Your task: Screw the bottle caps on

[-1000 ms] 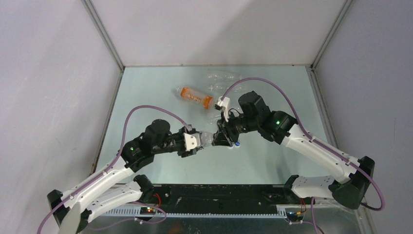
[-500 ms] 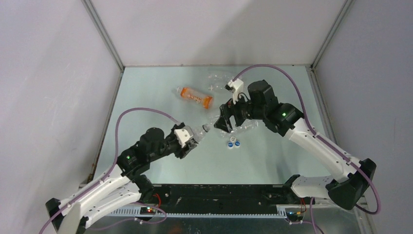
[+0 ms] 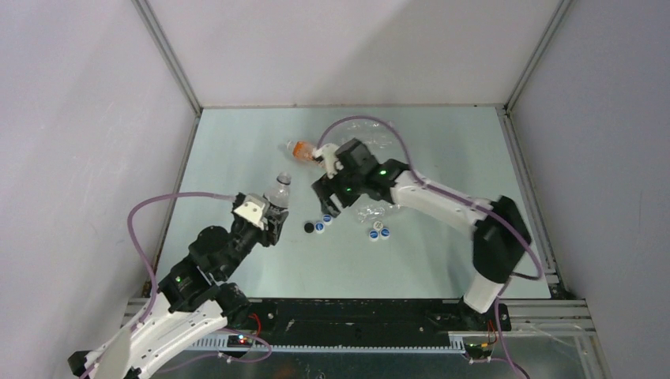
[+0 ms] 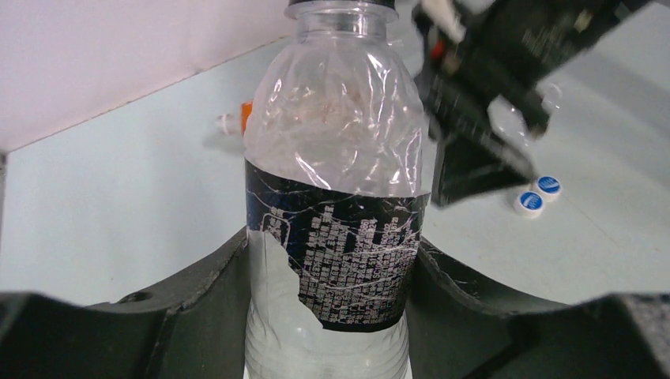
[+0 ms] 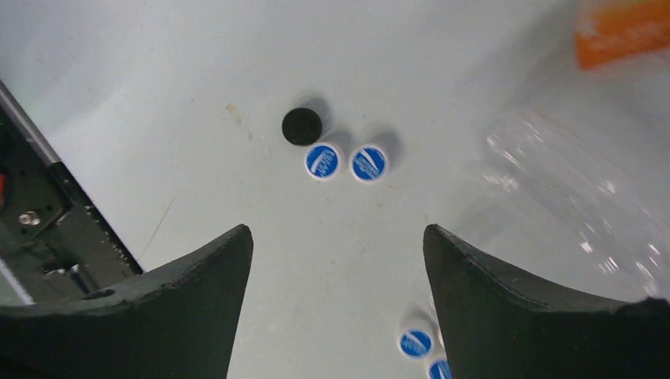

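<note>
**Chiefly, a soft bottle and crowded caps are put at risk**

Nearest the bases, the held bottle point(image 4: 336, 158) is seen to be thin and crumpled above its dark label. If it is squeezed harder, or twisted while a cap is turned, it may be buckled or spun in the grip, and the thread may be crossed. Farther out, the black cap point(image 5: 302, 126) and two blue-topped caps point(image 5: 322, 161) are laid in a close row, so a neighbour may be knocked away, or two caught at once, when one is picked. Beyond them, a clear bottle point(image 5: 569, 181) lying on the table point(image 3: 237, 158) could be set rolling by a careless descent.

The left gripper point(image 4: 332, 241) is pinched on the held bottle at its label, one finger on each side, over the table's left-middle, to the left of the caps. Its mouth is uncapped. The right gripper point(image 5: 336, 233) is spread wide; nothing is held or touched by it. It is hung above the table, with the row of three caps just ahead of its fingertips and another pair of blue caps point(image 3: 372, 234) seen low between them.
</note>
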Available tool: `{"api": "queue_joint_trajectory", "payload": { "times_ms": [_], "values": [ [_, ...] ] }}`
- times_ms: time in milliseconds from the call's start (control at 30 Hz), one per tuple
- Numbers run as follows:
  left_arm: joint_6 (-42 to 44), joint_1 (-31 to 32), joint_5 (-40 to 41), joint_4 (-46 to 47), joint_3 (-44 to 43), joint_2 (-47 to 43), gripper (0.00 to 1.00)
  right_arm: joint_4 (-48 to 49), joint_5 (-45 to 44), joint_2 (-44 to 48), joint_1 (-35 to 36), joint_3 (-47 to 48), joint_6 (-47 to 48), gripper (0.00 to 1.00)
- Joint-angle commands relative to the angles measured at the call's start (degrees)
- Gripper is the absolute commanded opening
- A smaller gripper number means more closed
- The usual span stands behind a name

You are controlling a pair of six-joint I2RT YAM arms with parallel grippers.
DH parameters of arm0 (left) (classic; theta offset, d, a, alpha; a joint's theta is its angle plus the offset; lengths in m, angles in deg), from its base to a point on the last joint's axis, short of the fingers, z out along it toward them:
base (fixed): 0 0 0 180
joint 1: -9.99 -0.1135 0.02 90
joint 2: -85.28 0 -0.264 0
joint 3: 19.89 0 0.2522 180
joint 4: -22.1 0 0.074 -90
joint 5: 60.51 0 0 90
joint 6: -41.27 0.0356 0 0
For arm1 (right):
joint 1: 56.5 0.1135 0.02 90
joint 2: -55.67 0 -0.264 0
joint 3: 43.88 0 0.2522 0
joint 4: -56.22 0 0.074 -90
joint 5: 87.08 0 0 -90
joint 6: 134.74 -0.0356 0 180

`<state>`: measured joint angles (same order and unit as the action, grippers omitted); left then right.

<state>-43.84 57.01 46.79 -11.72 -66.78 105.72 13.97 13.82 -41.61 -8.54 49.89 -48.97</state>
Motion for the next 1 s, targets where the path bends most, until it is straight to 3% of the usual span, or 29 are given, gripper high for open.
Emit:
{"api": "queue_joint_trajectory", "payload": {
  "times_ms": [0,333,967],
  "values": [
    [-2.65,0.22,7.59,-0.54,-2.93,-2.29,0.0,-0.86,-2.53,-8.4,4.5,8.45,3.76,0.79],
    [-3.9,0.21,7.49,-1.83,-4.34,-4.39,0.0,-8.89,-5.06,-26.11,9.01,24.93,7.32,0.68],
    [-2.36,0.21,4.95,-3.46,-5.54,-1.31,0.0,-15.74,-8.13,-36.43,11.28,32.77,8.93,0.53]
  ]
}}
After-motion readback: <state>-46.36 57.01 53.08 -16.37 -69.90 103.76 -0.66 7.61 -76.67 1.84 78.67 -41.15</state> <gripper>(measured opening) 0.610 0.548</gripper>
